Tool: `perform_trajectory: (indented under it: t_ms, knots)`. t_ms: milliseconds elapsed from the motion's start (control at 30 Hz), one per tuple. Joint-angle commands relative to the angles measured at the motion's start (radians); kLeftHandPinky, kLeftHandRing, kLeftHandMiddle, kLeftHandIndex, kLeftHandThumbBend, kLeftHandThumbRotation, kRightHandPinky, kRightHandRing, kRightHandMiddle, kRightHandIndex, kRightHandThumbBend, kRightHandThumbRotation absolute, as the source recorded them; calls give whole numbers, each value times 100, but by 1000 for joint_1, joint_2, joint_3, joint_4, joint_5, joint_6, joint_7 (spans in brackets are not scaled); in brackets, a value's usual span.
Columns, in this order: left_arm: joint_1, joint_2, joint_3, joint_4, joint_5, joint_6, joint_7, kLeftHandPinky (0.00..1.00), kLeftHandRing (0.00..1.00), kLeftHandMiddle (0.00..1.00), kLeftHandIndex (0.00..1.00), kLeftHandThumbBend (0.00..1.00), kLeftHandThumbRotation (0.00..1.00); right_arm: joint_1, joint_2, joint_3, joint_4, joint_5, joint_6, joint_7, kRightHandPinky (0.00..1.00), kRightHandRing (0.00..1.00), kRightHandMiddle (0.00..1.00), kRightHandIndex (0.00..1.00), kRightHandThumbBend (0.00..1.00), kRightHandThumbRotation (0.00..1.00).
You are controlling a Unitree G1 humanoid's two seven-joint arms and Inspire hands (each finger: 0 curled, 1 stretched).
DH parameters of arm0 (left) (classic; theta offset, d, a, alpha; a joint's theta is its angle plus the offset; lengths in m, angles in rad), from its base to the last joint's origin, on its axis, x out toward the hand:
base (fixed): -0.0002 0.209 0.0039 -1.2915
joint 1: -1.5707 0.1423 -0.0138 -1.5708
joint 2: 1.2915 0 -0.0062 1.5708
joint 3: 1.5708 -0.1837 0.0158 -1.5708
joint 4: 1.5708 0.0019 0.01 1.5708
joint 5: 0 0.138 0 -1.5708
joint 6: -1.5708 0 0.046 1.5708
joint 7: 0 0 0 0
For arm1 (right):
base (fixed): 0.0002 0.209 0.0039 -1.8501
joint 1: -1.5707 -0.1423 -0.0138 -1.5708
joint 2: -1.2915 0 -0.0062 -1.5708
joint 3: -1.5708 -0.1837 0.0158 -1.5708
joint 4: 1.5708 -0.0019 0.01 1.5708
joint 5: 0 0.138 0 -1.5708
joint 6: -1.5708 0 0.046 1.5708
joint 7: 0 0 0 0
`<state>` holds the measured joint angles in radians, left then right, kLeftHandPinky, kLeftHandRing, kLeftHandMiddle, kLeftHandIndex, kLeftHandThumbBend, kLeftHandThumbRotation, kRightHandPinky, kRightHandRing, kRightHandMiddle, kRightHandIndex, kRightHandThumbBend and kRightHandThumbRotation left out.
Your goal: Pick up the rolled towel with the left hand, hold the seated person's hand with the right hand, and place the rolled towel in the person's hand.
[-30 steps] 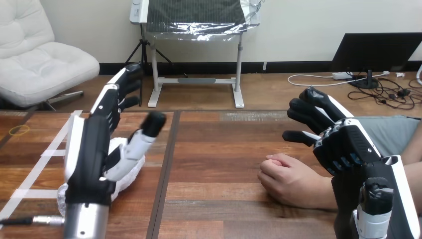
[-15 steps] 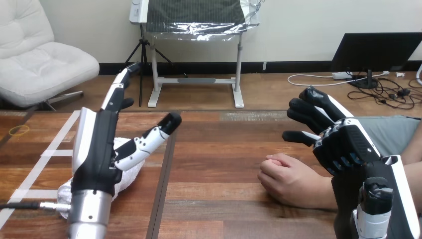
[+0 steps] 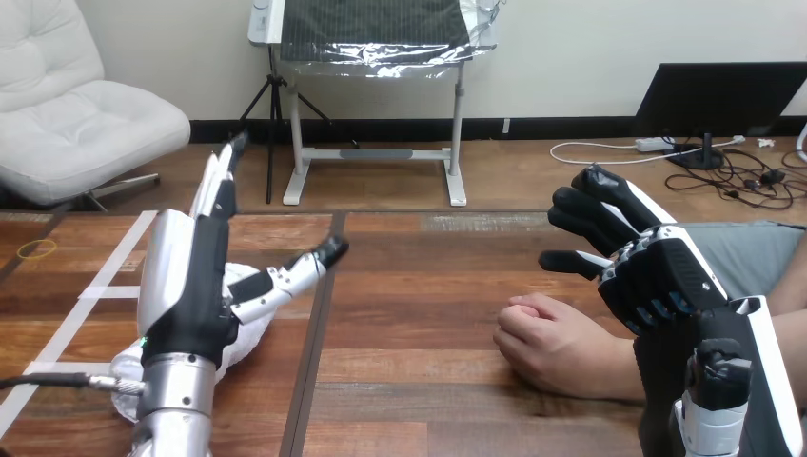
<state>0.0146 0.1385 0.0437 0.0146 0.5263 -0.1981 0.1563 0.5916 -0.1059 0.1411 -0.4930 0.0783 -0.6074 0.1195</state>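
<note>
Left of the table's seam (image 3: 307, 381), left hand (image 3: 193, 286) spreads over rolled towel (image 3: 249, 335).

The brown plank table (image 3: 409, 381) is wood with a light sheen. The white rolled towel (image 3: 251, 329) is soft, nubby cloth. The left hand (image 3: 186, 286) has smooth white shells over matt black plastic. Its forearm (image 3: 176, 405) is smooth silver metal.
</note>
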Motion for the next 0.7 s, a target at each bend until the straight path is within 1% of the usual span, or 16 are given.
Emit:
perform_trajectory:
  t_ms: [0, 133, 300, 467, 667]
  knots:
    - [-99, 37, -27, 39, 60, 35, 43, 90, 95, 99, 99, 89, 47, -51, 14, -7, -4, -1, -14, -2, 71, 83, 83, 85, 84, 100]
    - [-117, 42, -35, 65, 75, 60, 55, 94, 95, 99, 99, 89, 46, -50, 14, -7, -5, -1, -13, -3, 71, 83, 83, 85, 85, 100]
    - [-139, 52, -54, 90, 106, 111, 66, 98, 96, 100, 100, 89, 44, -44, 16, -5, -11, 4, -5, -5, 71, 83, 83, 85, 86, 100]
    - [-163, 60, -72, 120, 141, 164, 85, 100, 96, 100, 100, 90, 43, -40, 18, -3, -11, 4, -8, -6, 71, 83, 83, 84, 87, 100]
    - [-187, 72, -93, 155, 178, 213, 109, 100, 97, 99, 98, 92, 40, -37, 17, 0, -13, 8, -10, -4, 71, 83, 83, 84, 87, 100]
